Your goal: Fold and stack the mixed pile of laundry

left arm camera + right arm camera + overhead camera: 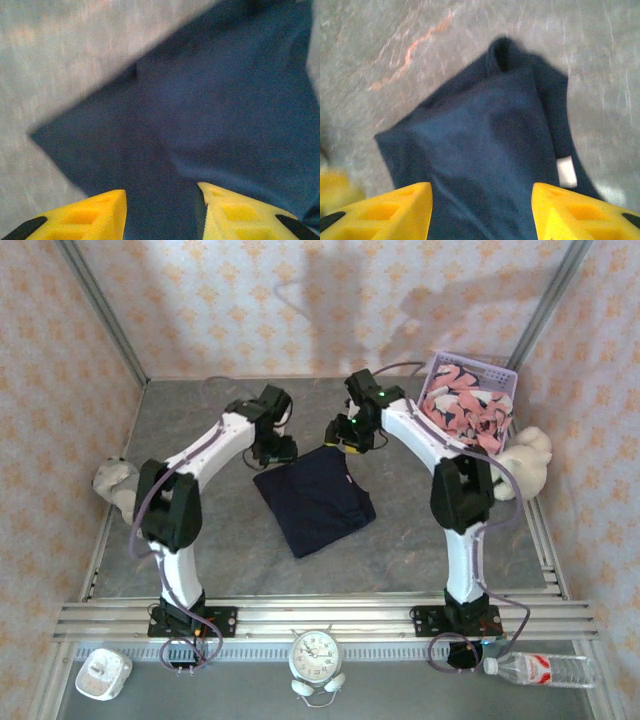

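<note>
Navy garment (315, 498) lying folded at centre of surface (240, 550), just nearward of both end effectors. Left end effector (161, 192) hovering over far-left corner, right end effector (481, 186) over far-right corner, both standing apart, gripping nothing. Pink printed garment (462, 412) sitting in basket (480, 362), nearer right arm.

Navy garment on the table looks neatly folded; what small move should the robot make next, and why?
Probably lower the right gripper and close it on the far-right corner of the navy garment. The navy garment lies flat and folded, and the right gripper and left gripper hover open above its far edge, holding nothing.
</note>
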Controlling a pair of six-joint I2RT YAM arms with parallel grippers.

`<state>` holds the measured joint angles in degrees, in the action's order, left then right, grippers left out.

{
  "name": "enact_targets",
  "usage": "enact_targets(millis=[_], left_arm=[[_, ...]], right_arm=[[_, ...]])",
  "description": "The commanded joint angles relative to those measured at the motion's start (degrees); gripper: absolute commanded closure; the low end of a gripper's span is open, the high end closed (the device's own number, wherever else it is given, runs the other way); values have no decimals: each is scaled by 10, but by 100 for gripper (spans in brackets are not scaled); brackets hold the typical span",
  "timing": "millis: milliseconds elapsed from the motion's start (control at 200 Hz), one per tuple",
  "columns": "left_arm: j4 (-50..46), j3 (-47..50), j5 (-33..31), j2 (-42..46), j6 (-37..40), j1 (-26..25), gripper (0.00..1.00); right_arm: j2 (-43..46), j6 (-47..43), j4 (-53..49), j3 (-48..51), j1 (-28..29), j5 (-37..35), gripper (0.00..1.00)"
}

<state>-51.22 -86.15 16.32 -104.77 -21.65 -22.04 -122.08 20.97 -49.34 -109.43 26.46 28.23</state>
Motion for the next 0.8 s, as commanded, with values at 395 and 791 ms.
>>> enact_targets(millis=[395,791], left_arm=[[32,166,-53,-35,-52,-101,66],[18,132,-76,-28,-69,-99,57]], right_arm=[[-135,-8,-22,-133,-5,-7,100],[-135,-1,-24,-140,-15,-24,67]])
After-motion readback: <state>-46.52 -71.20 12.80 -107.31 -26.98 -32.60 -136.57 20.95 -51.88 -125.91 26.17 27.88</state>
